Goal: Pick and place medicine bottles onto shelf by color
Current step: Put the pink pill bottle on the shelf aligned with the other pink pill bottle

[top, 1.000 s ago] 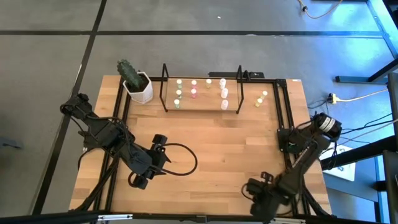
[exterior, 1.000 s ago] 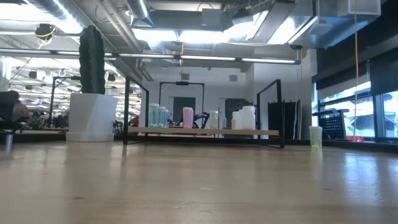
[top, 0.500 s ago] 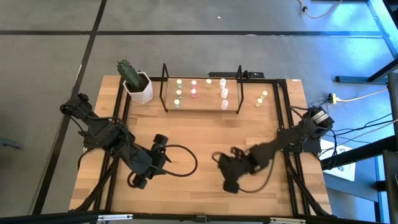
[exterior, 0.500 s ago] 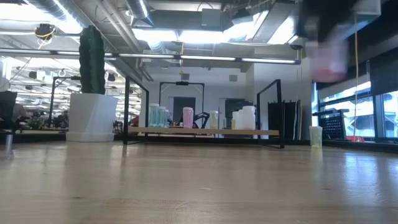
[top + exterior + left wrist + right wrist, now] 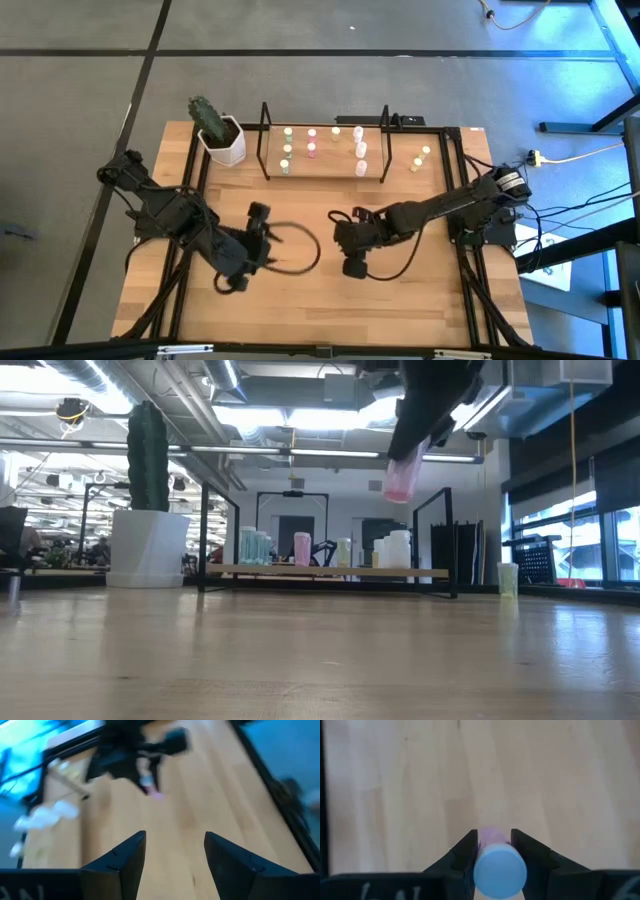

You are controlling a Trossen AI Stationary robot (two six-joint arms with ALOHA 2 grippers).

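A pink medicine bottle (image 5: 497, 865) sat clamped between my right jaws (image 5: 352, 243), carried in the air above the middle of the desk (image 5: 400, 290), in front of the shelf (image 5: 325, 170) and well apart from it. From table height the bottle (image 5: 402, 475) hung high over the wood, tilted, pink end down. My left jaws (image 5: 172, 857) stood parted and held nothing, hovering over the desk's left-middle, near my right arm.

On the shelf the other bottles already stood in short rows: green at the left (image 5: 287, 150), pink next (image 5: 311, 142), then yellow, and white at the right. Two more bottles (image 5: 419, 158) waited on the desk just beyond the shelf's right end loop.

I judged the risks ahead to be these. My grip was only on a small round body, so a tilt or a jolt could let it slip and drop. The rows were tight, so coming in low could knock over the standing pink or green ones. The black wire loops could catch my fingers. My two arms were close enough to collide.
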